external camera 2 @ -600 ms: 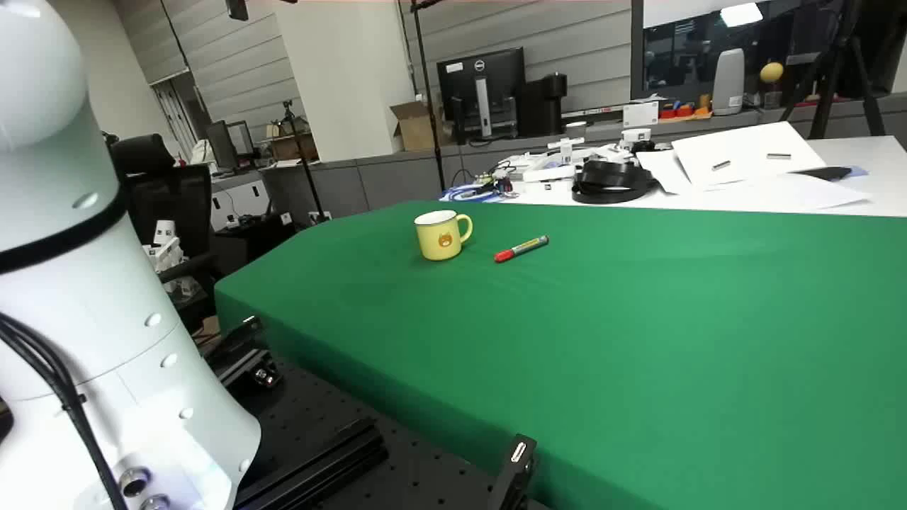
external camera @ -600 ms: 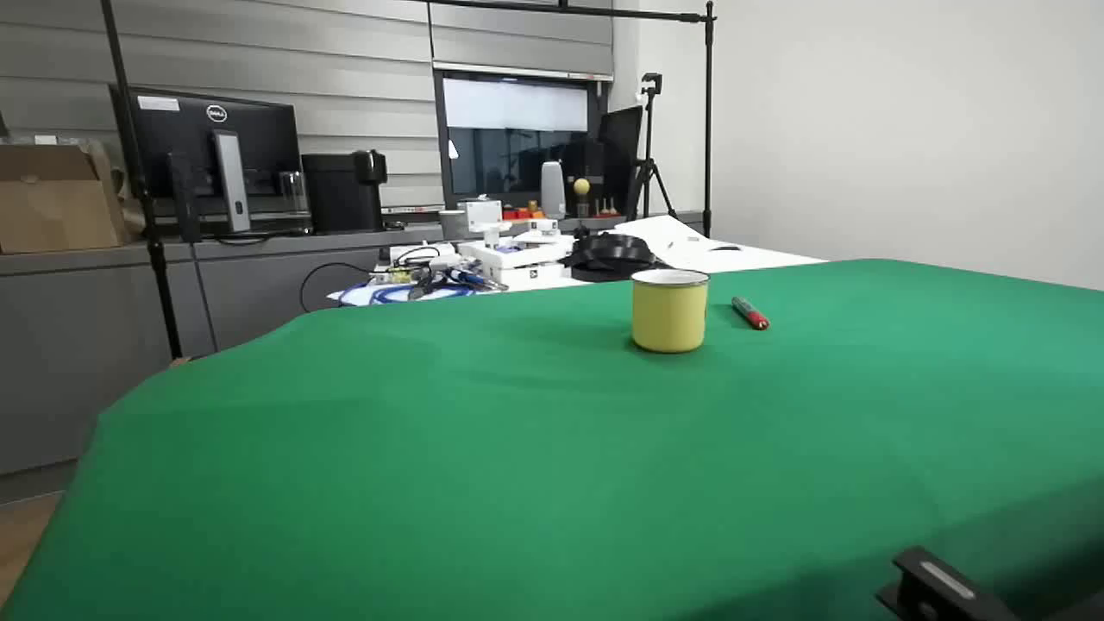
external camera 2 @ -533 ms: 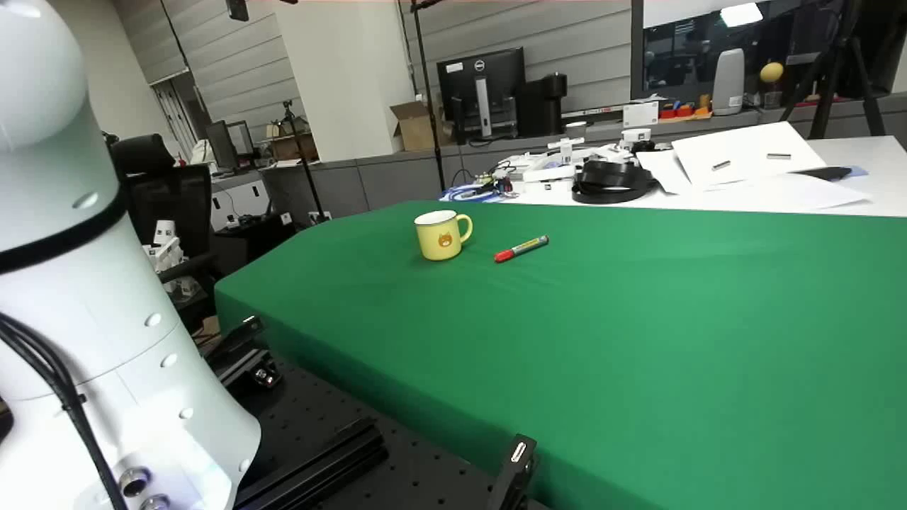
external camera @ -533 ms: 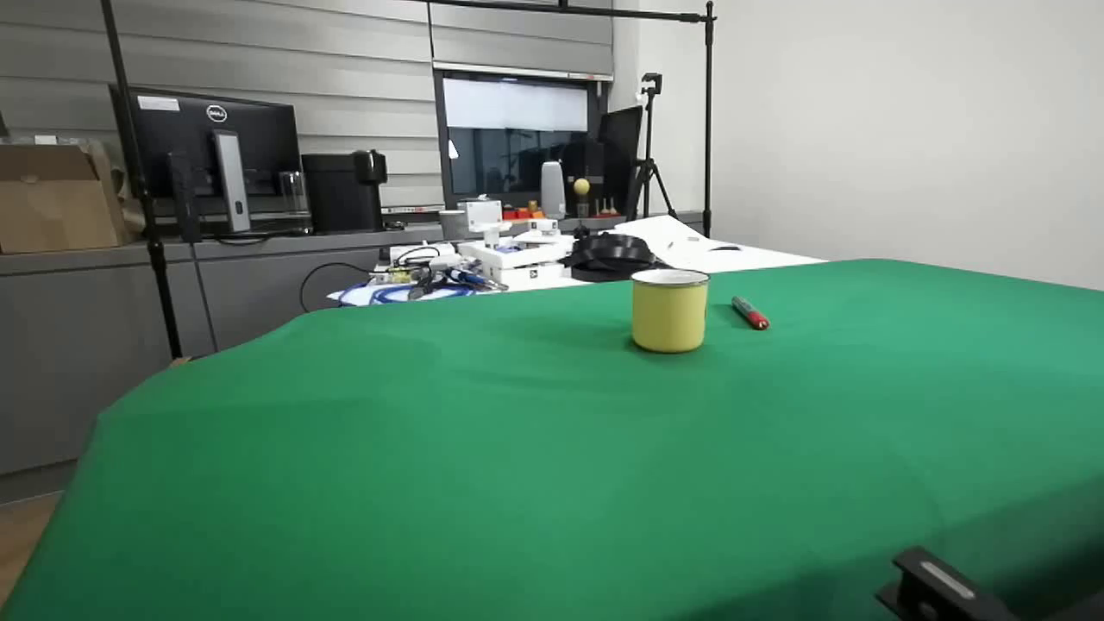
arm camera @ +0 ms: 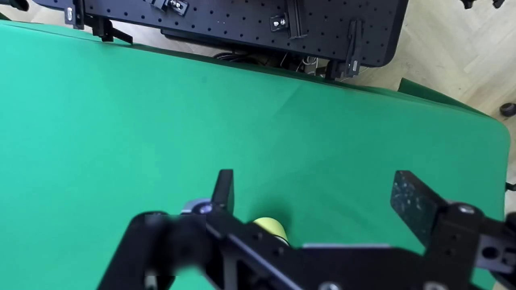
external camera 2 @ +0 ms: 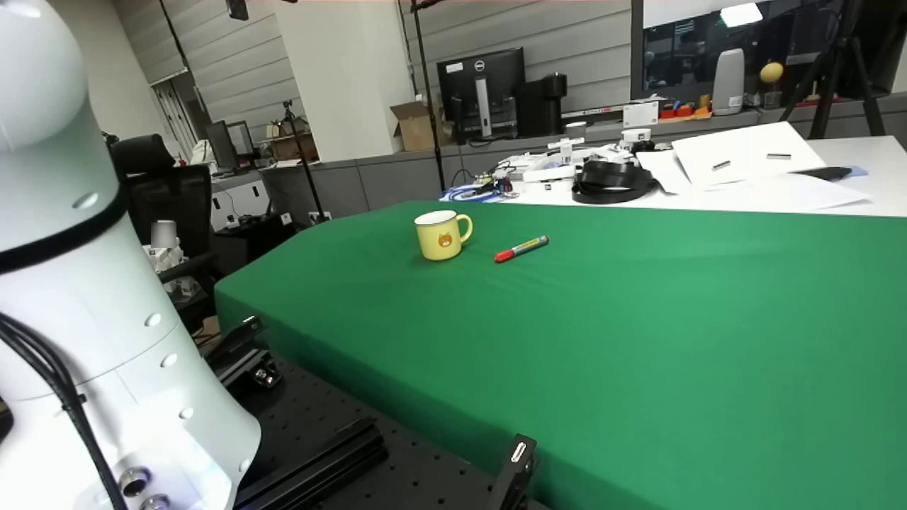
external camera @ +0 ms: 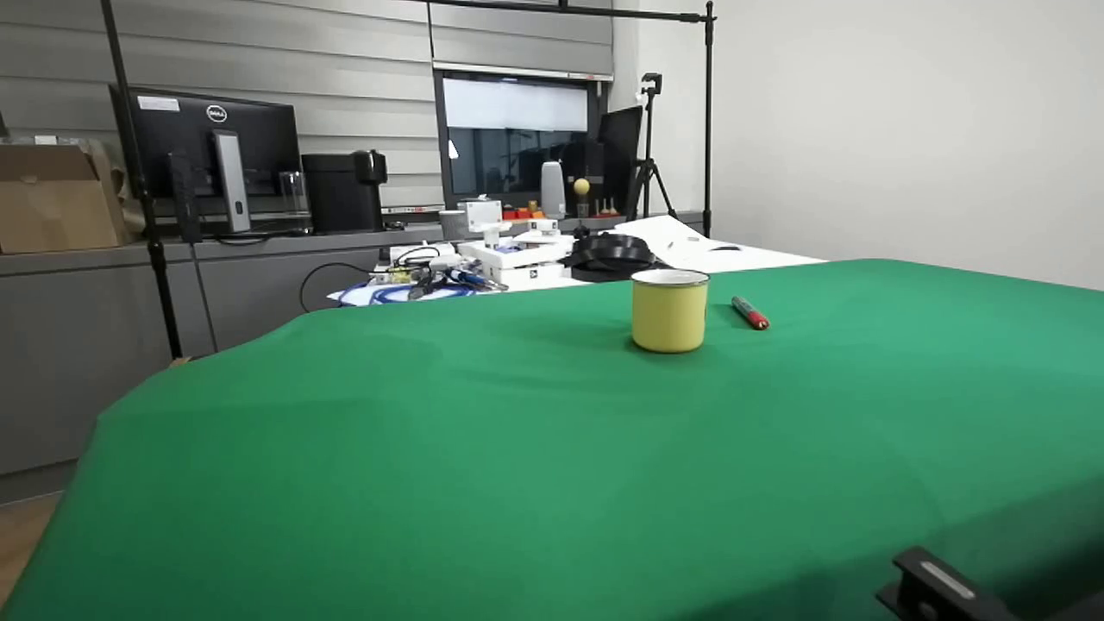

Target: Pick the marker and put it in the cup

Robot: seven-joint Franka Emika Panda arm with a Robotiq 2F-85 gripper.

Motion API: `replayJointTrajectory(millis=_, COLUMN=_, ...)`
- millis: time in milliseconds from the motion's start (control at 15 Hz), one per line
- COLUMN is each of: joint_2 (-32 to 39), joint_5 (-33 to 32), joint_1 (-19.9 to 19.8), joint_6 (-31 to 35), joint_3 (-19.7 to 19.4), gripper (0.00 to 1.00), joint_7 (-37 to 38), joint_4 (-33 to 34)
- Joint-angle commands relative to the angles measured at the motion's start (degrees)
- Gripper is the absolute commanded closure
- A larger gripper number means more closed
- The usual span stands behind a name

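A yellow cup with a white inside stands upright on the green-covered table in both exterior views (external camera: 668, 317) (external camera 2: 434, 239). Its handle shows in an exterior view. A marker with a red cap lies on the cloth beside the cup, apart from it, in both exterior views (external camera: 749, 313) (external camera 2: 522, 248). My gripper (arm camera: 315, 172) is in the wrist view only, with its jaws wide apart and nothing between them. It is above the table. Part of the cup (arm camera: 271, 225) shows below and behind the gripper body, which hides the rest. The marker does not show in the wrist view.
The green cloth (external camera 2: 673, 319) covers the table. Black brackets (external camera 2: 517, 467) stand on the robot's mounting plate (arm camera: 250, 24) along the near table edge. A white table behind carries papers (external camera 2: 744, 156), a black coil (external camera 2: 613, 180) and cables.
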Motion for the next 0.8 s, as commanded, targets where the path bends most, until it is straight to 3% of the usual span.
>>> replayJointTrajectory(millis=0, joint_2=0.1, joint_5=0.1, joint_1=-0.3, joint_6=-0.2, joint_3=0.2, gripper=0.0, joint_7=-0.1, joint_4=0.2)
replayJointTrajectory(millis=133, joint_2=0.1, joint_5=0.1, joint_1=-0.3, joint_6=-0.2, joint_3=0.2, gripper=0.0, joint_7=-0.1, joint_4=0.2)
replayJointTrajectory(millis=333, joint_2=2.4, joint_5=-0.9, joint_1=-2.6, joint_6=6.0, joint_3=0.0, gripper=0.0, joint_7=2.4, joint_4=0.8)
replayJointTrajectory(millis=733, joint_2=15.4, joint_5=-1.0, joint_1=-8.6, joint_6=21.0, joint_3=-1.4, gripper=0.0, joint_7=8.3, joint_4=4.5)
